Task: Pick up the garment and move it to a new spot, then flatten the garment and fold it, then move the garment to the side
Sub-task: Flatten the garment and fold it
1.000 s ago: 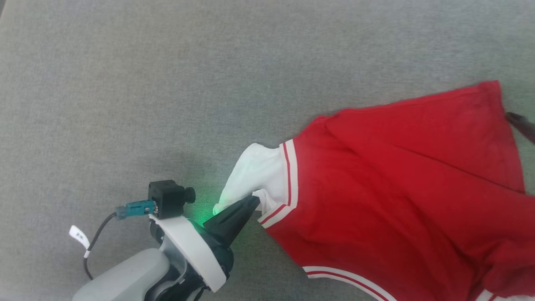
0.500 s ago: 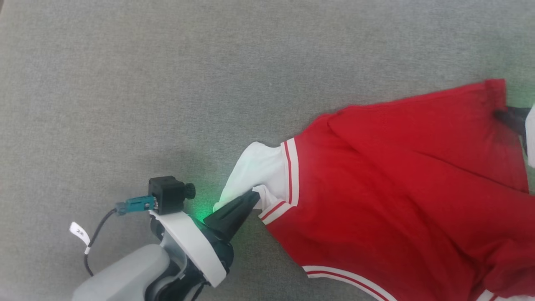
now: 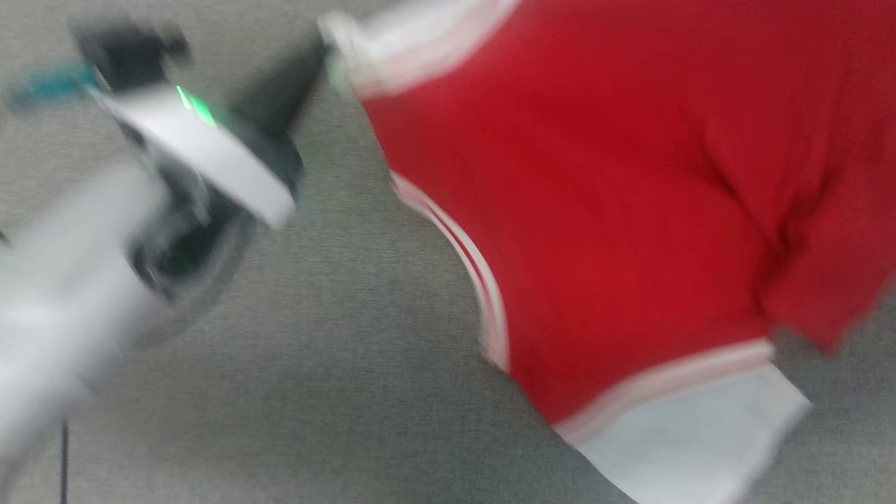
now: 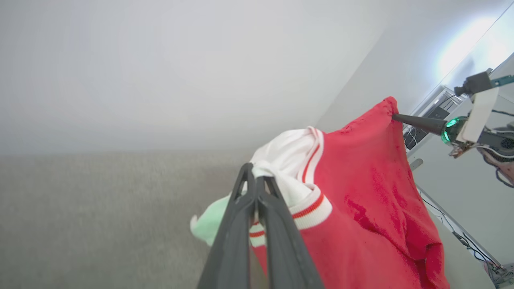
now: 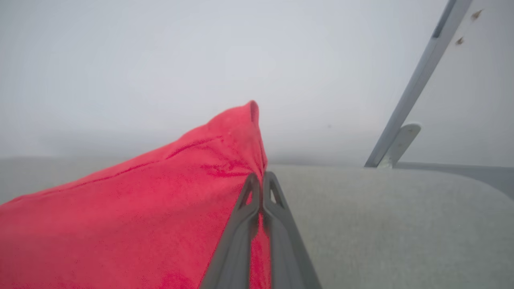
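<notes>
Presently: garment (image 3: 595, 210), red with striped trim, strung between both arms over the grey surface (image 3: 315, 392), right of centre. Left gripper (image 4: 255, 173) fingers pinch the white sleeve; right gripper (image 5: 262, 178) fingers pinch a red corner. Risk: a jerk could pull cloth from either thin pinch, dropping it bunched.

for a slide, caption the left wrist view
Left claw pinches a white sleeve of the garment while the right claw holds its far corner

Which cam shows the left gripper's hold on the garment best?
Left wrist view: sharp, left gripper shut on the white sleeve of the garment. Head view is motion-blurred there. Right wrist view shows the right gripper pinching red cloth instead.
</notes>
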{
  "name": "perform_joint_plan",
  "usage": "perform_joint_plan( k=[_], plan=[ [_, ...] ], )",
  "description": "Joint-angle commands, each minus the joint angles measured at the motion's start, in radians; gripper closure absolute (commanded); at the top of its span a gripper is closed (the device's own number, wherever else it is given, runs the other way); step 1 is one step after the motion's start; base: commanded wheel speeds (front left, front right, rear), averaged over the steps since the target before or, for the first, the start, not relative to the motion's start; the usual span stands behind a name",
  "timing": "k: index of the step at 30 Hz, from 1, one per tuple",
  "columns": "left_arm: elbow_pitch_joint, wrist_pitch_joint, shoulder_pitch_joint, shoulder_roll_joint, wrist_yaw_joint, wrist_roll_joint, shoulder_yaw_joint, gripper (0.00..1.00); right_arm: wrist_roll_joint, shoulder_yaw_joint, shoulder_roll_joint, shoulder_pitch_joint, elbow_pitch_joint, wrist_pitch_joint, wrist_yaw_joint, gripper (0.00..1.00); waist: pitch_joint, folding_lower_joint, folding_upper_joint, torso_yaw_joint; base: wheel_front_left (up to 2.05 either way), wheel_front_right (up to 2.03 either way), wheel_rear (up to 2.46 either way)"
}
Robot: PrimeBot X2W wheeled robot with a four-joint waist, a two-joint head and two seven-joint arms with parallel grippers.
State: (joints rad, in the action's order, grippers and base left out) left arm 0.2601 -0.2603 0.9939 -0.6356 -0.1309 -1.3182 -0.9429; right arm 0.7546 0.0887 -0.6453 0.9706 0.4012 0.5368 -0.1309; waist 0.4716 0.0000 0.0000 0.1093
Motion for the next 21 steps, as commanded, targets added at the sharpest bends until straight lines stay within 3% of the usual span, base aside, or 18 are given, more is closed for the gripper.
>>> perform_joint_plan(
  k=[1, 9, 13, 16, 21],
  plan=[
    [0.031, 0.010, 0.079, -0.011, 0.001, -0.031, 0.022, 1.00, -0.028, -0.030, 0.024, 0.067, 0.032, -0.040, 0.000, 1.00, 0.027, 0.0000, 0.0000, -0.025, 0.00, 0.00, 0.00],
    [0.263, 0.017, 0.492, 0.022, 0.002, -0.149, 0.181, 1.00, -0.197, -0.169, 0.133, 0.403, 0.231, -0.219, 0.001, 1.00, 0.085, 0.0000, 0.0000, -0.096, 0.00, 0.00, 0.00],
    [0.344, -0.002, 0.628, 0.041, 0.003, -0.146, 0.262, 1.00, -0.261, -0.207, 0.162, 0.495, 0.300, -0.306, 0.003, 1.00, 0.082, 0.0000, 0.0000, -0.120, 0.00, 0.00, 0.00],
    [0.336, -0.008, 0.655, 0.050, 0.003, -0.151, 0.299, 1.00, -0.280, -0.215, 0.178, 0.524, 0.340, -0.356, 0.005, 1.00, 0.072, 0.0000, 0.0000, -0.125, 0.00, 0.00, 0.00],
    [0.263, -0.006, 0.530, 0.053, 0.003, -0.170, 0.266, 1.00, -0.265, -0.159, 0.166, 0.463, 0.376, -0.353, 0.004, 1.00, 0.060, 0.0000, 0.0000, -0.116, 0.00, 0.00, 0.00]
  ],
)
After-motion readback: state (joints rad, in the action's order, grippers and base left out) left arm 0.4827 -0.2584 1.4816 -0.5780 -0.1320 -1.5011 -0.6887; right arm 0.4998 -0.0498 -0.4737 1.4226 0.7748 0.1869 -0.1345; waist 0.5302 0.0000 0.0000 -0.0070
